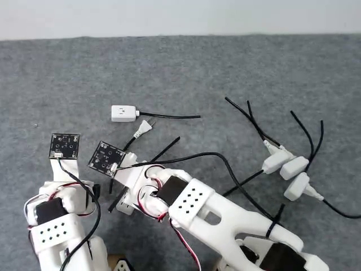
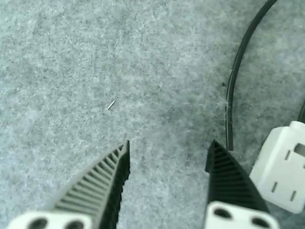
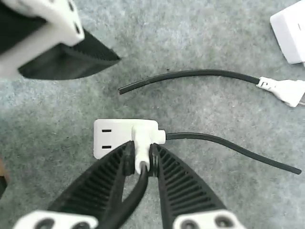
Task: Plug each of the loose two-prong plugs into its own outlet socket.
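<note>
Low over the grey mat (image 3: pixel 57 109), the right gripper (image 3: pixel 141 155) pinches a white plug (image 3: pixel 145 133) at an outlet socket (image 3: pixel 109 138); the left gripper (image 2: pixel 170 149) hovers, jaws spread.

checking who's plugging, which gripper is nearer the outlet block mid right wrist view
Right. The right gripper, shut on a plug, is right against the outlet block; the left gripper, open, sits apart from it, to one side.

White arms (image 1: pixel 225 217) carry black ribbed grippers (image 2: pixel 170 144), red wires (image 1: pixel 151 210).
</note>
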Controlling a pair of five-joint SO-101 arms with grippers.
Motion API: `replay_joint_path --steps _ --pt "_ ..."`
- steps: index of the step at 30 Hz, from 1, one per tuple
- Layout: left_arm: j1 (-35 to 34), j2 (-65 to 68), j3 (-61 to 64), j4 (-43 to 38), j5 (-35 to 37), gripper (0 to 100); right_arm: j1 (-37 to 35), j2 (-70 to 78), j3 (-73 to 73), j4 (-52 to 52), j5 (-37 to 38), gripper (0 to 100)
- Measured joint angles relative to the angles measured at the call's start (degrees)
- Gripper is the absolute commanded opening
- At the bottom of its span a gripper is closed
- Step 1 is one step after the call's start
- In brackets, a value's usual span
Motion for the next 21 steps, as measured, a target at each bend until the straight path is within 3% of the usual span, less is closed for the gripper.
replay_joint_path --steps 21 --pt "0.0 0.0 0.0 -1.58 0.0 25 0.0 0.09 -0.7 3.16 -0.35 0.8"
